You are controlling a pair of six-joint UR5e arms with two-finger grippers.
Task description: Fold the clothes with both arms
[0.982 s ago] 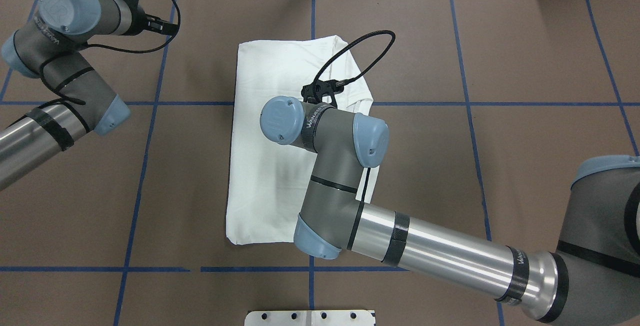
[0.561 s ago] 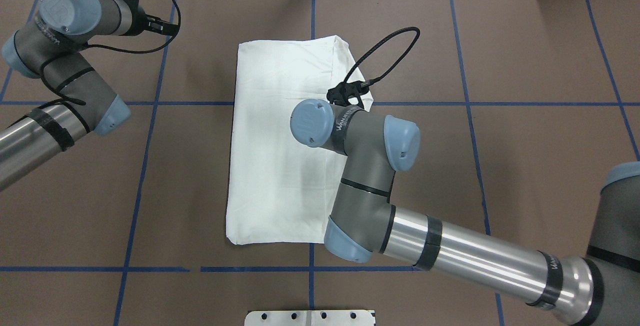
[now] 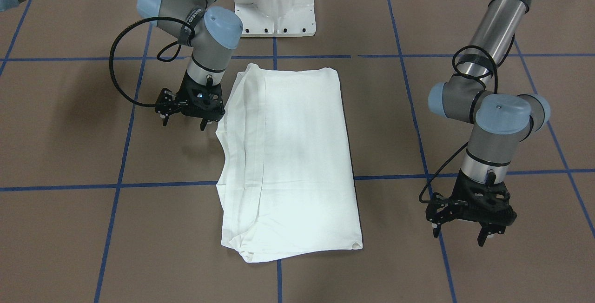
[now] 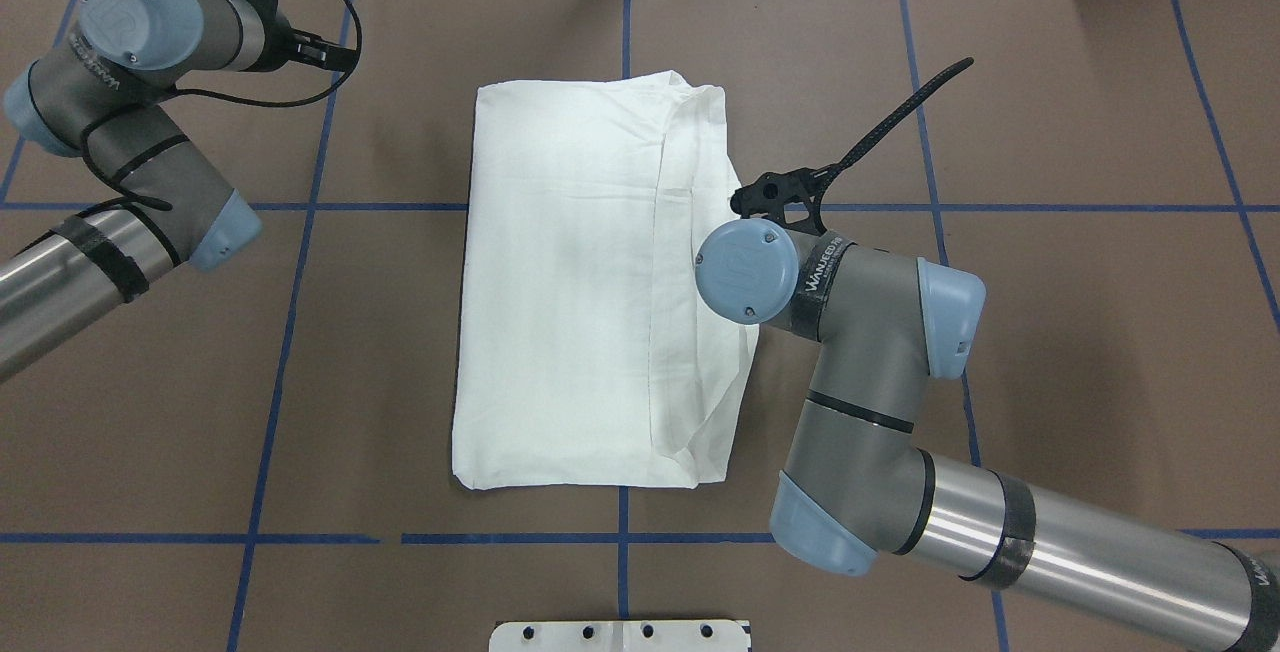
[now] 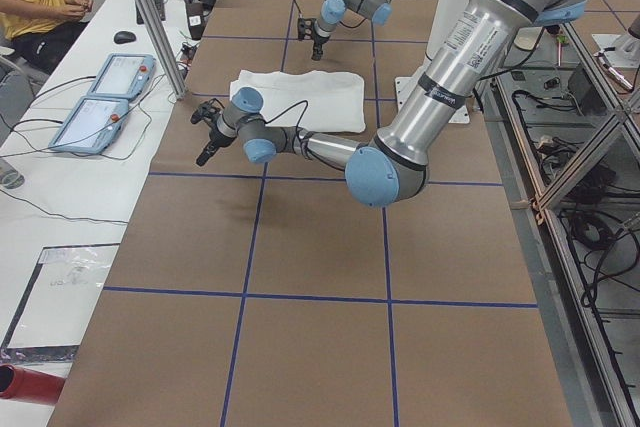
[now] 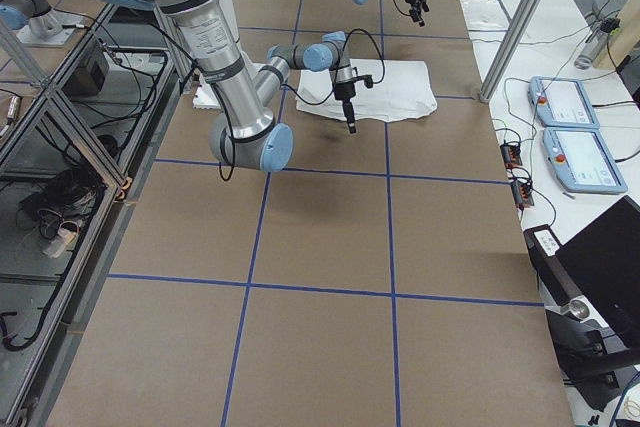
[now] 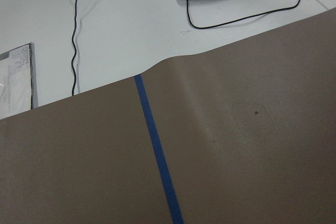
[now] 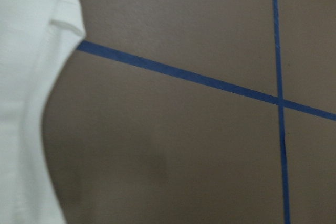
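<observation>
T-shirt point(image 3: 288, 154): white, folded to long rectangle, flat at desk point(image 3: 69, 210) centre. Right arm point(image 3: 207, 47): jaws spread, empty, just beside shirt edge, likely clearing fold. Left arm point(image 3: 497, 126): jaws spread, empty, well apart.

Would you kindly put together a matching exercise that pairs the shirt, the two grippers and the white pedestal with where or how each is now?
1. T-shirt
2. left gripper
3. right gripper
4. white pedestal

A. on the robot's side of the table
B. jaws apart, close beside the shirt's edge
C. folded, lying flat mid-table
D. jaws apart, over bare table, well clear of the shirt

Pairs: 1-C, 2-D, 3-B, 4-A.
</observation>
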